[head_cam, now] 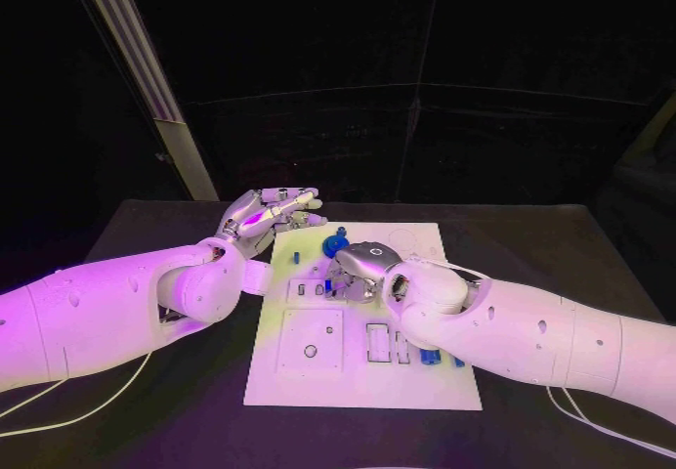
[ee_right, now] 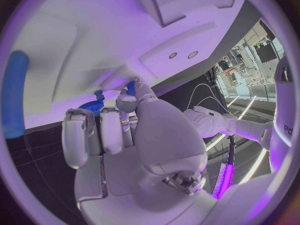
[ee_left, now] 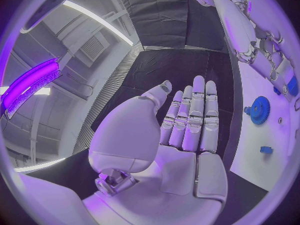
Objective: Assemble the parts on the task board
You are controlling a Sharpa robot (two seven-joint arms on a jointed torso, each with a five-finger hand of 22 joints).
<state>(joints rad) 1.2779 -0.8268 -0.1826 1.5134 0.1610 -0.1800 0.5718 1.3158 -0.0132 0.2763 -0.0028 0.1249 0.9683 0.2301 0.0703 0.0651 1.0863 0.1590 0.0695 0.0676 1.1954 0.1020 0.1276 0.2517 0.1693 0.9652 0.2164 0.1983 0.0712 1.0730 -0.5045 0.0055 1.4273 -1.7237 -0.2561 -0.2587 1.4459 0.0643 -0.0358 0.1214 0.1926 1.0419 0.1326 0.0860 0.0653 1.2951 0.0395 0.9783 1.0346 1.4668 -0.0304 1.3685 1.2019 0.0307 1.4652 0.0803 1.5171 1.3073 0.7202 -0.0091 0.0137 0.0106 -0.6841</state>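
The white task board [head_cam: 363, 376] lies in the middle of the black table. A blue gear [head_cam: 335, 242] sits on its far part, also seen as the gear [ee_left: 258, 110] and the gear [ee_right: 92, 106]. My right hand [head_cam: 363, 269] hovers low over the board's middle with fingers curled, and a small blue part [ee_right: 130, 86] shows pinched at its fingertips. My left hand [head_cam: 268, 217] is raised beside the board's far left corner, palm flat, fingers [ee_left: 194, 115] straight, holding nothing. A small blue piece [ee_left: 266, 149] lies on the board near the gear.
Several blue parts [head_cam: 426, 356] stand in slots near the board's right edge under my right forearm. A long blue peg [ee_right: 14, 95] shows close to the right wrist camera. Bare black table [head_cam: 169, 410] lies on both sides of the board.
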